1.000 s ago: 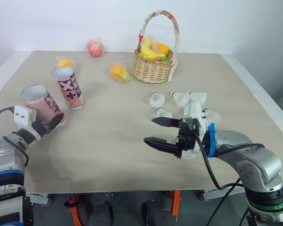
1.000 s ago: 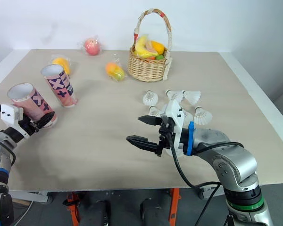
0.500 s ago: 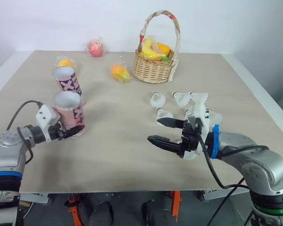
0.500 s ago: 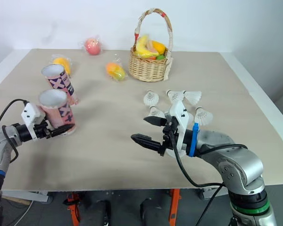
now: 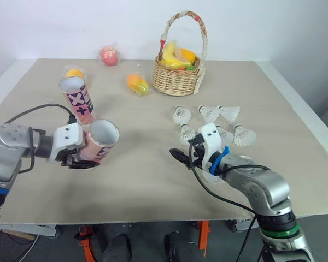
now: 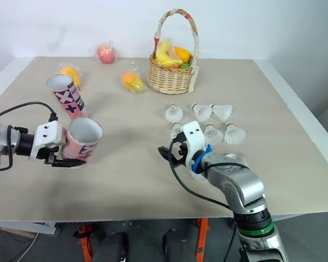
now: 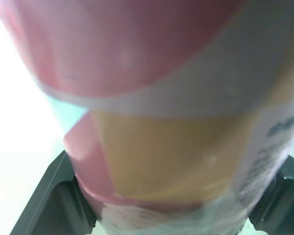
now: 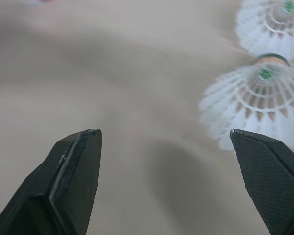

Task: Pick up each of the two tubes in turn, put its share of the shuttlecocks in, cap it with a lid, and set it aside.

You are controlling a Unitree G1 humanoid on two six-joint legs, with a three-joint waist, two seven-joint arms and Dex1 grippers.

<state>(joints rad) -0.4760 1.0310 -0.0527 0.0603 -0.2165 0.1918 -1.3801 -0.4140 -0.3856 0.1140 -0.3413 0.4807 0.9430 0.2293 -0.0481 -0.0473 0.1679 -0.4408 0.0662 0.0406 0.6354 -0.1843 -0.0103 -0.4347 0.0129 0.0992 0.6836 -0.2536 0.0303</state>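
Note:
My left gripper (image 5: 85, 157) is shut on a pink patterned tube (image 5: 98, 143), held low over the table and tilted, its open mouth facing right toward the middle. The tube's wall (image 7: 161, 122) sits between the two fingers in the left wrist view. A second tube (image 5: 78, 101) stands upright just behind it. Several white shuttlecocks (image 5: 210, 113) lie in a loose cluster right of centre. My right gripper (image 8: 161, 133) is open and empty, low over the table beside the nearest shuttlecock (image 8: 257, 100).
A wicker basket (image 5: 177, 82) of fruit stands behind the shuttlecocks. A wrapped orange fruit (image 5: 138, 83) lies left of it, a red fruit (image 5: 109, 55) at the back edge, another wrapped orange fruit (image 5: 74, 72) behind the standing tube.
My left gripper carried the tube from the left edge toward the middle and tipped its mouth to the right. My right gripper swung in toward the near side of the shuttlecocks.

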